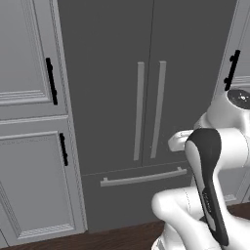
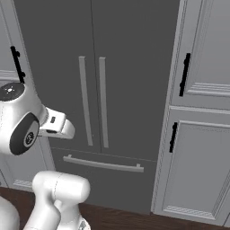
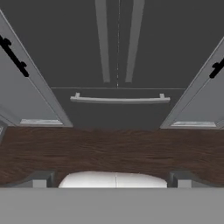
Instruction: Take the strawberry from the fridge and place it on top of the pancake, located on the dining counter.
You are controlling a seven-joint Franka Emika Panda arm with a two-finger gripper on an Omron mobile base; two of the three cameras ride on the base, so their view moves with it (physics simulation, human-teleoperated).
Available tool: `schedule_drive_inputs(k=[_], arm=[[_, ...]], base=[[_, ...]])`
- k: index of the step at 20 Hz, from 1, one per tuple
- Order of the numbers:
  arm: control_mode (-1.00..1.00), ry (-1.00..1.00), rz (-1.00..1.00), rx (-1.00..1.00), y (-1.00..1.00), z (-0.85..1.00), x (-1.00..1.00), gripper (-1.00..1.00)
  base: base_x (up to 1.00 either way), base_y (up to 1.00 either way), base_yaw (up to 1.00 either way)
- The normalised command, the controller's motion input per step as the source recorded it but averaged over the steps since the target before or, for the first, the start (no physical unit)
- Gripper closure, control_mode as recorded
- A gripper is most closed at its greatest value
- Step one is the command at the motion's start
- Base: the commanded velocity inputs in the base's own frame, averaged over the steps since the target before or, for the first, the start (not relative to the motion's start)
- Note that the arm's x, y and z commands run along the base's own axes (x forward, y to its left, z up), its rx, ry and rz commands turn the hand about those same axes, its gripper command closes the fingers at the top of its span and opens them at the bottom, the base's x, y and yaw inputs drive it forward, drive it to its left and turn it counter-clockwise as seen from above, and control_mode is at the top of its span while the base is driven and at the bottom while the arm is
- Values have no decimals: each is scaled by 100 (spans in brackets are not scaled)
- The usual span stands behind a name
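In the left base view the fridge stands straight ahead of the arm, both doors shut, its two bar handles upright side by side at the door seam and the drawer handle lying level below them; the arm folds up at lower right, well short of the doors. The strawberry is not to be seen, so it is presumably behind those shut doors. In the right base view the same shut fridge fills the middle, light cabinets flanking it, and the arm's end sits apart from the handles, which lie forward of it and to its right in this picture. In the hand view the pincer stands wide and empty, its two dark fingertips far apart at the bottom, pointed downward at the dark wood floor before the fridge; the handles run up and away above the pincer's line. My judgement: the coming move turns on those upright bars, so the pincer must rise, swing forward and close across one bar's long axis to pull a door open.
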Motion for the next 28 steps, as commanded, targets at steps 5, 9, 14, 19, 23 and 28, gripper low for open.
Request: schedule_drive_inputs(k=[5,9,14,19,23,28], arm=[[-100,0,0,0,-25,0,62,-100],[-100,-6,0,0,-11,0,84,-100],[-100,-18,0,0,-9,0,52,-100],[-100,-3,0,0,-1,0,73,-100],[-100,1,0,0,-23,0,76,-100],[-100,0,-1,-2,-11,0,59,-100]], base=[[0,0,0],[0,0,0],[0,0,0],[0,0,0],[0,0,0],[0,0,0]])
